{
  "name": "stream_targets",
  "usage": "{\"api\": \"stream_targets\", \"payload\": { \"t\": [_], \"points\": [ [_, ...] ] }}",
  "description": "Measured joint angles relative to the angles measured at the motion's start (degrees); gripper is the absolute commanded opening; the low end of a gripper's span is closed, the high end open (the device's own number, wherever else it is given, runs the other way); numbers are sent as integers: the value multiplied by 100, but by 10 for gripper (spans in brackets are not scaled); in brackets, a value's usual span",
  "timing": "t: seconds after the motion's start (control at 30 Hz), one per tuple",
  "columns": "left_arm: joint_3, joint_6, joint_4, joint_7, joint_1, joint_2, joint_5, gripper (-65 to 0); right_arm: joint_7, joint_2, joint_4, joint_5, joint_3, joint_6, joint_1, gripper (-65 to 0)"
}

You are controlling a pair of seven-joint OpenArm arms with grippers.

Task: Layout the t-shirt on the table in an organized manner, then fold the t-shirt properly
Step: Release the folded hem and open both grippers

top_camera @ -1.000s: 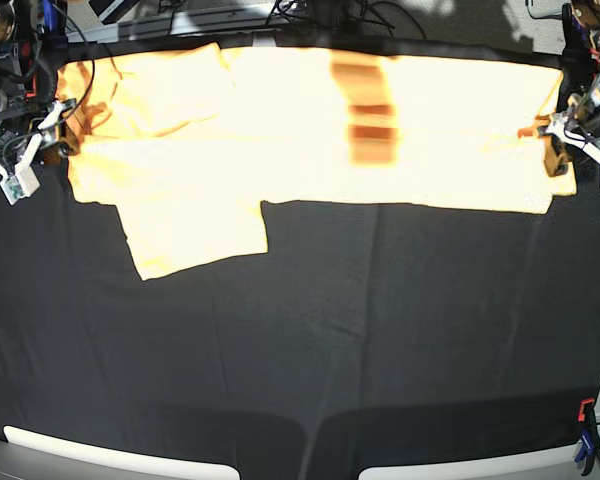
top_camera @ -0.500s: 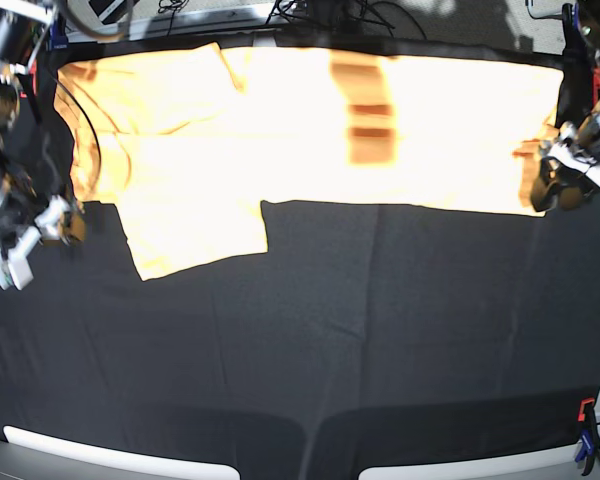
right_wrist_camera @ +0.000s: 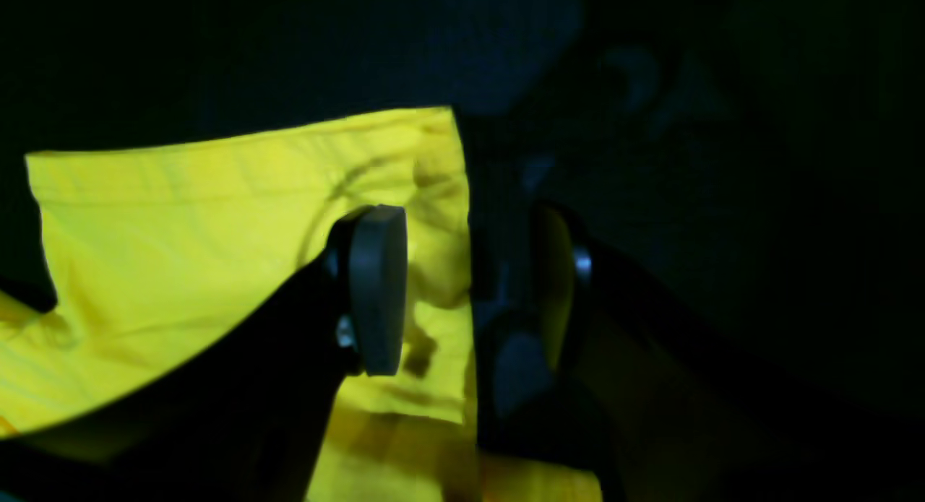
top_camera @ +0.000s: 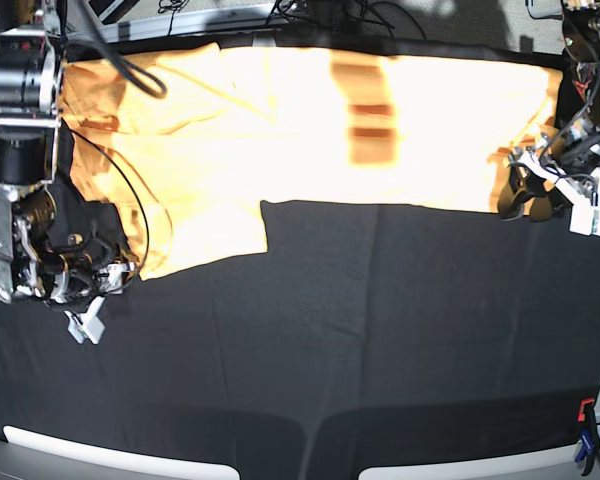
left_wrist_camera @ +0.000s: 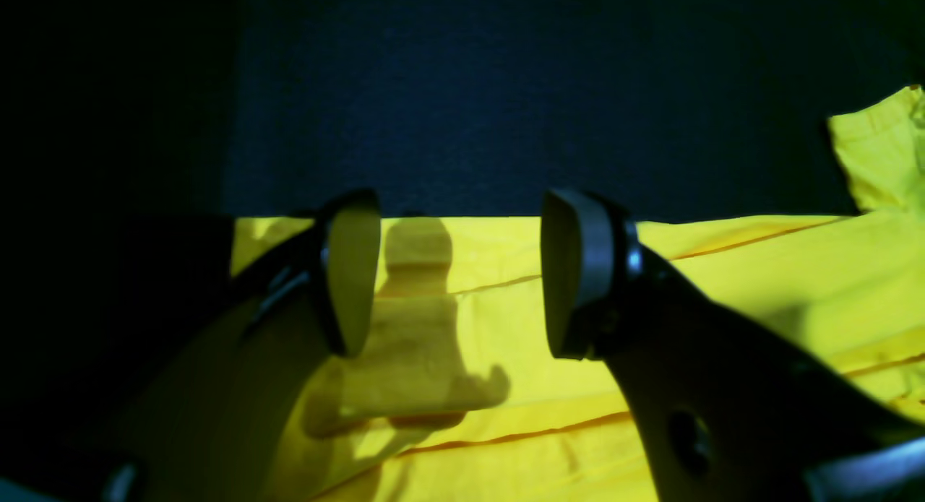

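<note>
T-shirt (top_camera: 310, 125) lies spread across the far half of the desk (top_camera: 380, 330), long axis running side to side, one sleeve (top_camera: 195, 235) sticking out toward the near edge on the base view's left. Fabric is blown out by strong light, with a darker orange patch (top_camera: 372, 120) near its middle; can't tell what that patch is

Left pincer (top_camera: 540, 200) sits at the base view's right, over the shirt's near corner there. Its wrist view shows both pads apart with shirt fabric and black cloth visible in the gap, nothing between them, so it's open and empty. Pads cast a shadow on the cloth below

Right pincer (top_camera: 85, 300) is at the base view's left, low by the sleeve's outer edge. Wrist view: one finger (right_wrist_camera: 376, 300) over yellow fabric, the other over dark desk, the sleeve edge running down the gap. Jaws apart, no fabric pinched, open

Desk is covered in black cloth with faint creases, bare over the whole near half. Two white rounded shapes (top_camera: 110, 455) show at the near edge. A red and blue clamp (top_camera: 586, 435) grips the near right corner. Behind the far edge: cables (top_camera: 320, 12) and grey floor. A black cable (top_camera: 120, 65) from the right arm drapes over the shirt's far left part
</note>
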Motion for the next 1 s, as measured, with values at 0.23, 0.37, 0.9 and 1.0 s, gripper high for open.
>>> {"api": "stream_targets", "payload": {
  "t": [0.23,0.37,0.9,1.0],
  "points": [
    [0,0,0,0,2,0,2,-319,118,-315,-940,-435,-101,-9,426,-379],
    [0,2,0,-2,2,0,2,-319,286,-503,-1078,-841,-94,-20,503,-381],
    [0,2,0,-48,2,0,4,-319,203,-898,-1084,-973,-90,664,498,-650],
    [0,2,0,-170,2,0,22,-319,116,-914,-861,-966,-96,684,431,-650]
  ]
}}
